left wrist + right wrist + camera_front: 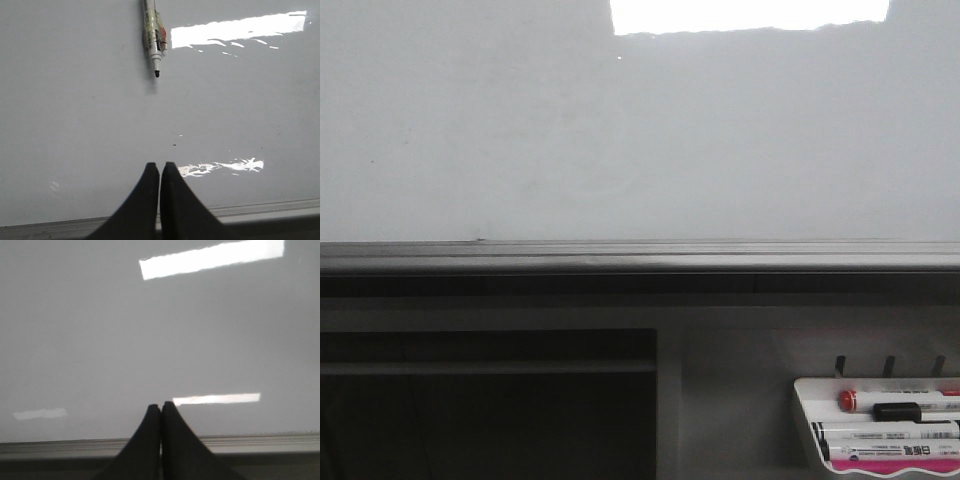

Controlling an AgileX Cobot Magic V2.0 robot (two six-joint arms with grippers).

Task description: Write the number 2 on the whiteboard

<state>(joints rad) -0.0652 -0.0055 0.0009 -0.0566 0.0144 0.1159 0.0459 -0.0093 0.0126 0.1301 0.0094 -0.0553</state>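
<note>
The whiteboard (620,140) is a glossy pale grey sheet that fills the upper half of the front view, with a grey bottom rail (640,255). The number 2 is out of view; the board surface looks blank. Neither gripper appears in the front view. In the left wrist view my left gripper (159,165) is shut and empty, close to the whiteboard (75,125). Some way beyond it, an uncapped black-tipped marker (151,35) lies against the board, tip towards the fingers. My right gripper (161,404) is also shut and empty, facing the bare whiteboard (100,340).
A small white tray (810,420) hangs at the lower right below the rail, holding several markers (895,410), one with a red cap. A dark recess (490,420) sits under the rail at the lower left. Bright light reflections streak the board.
</note>
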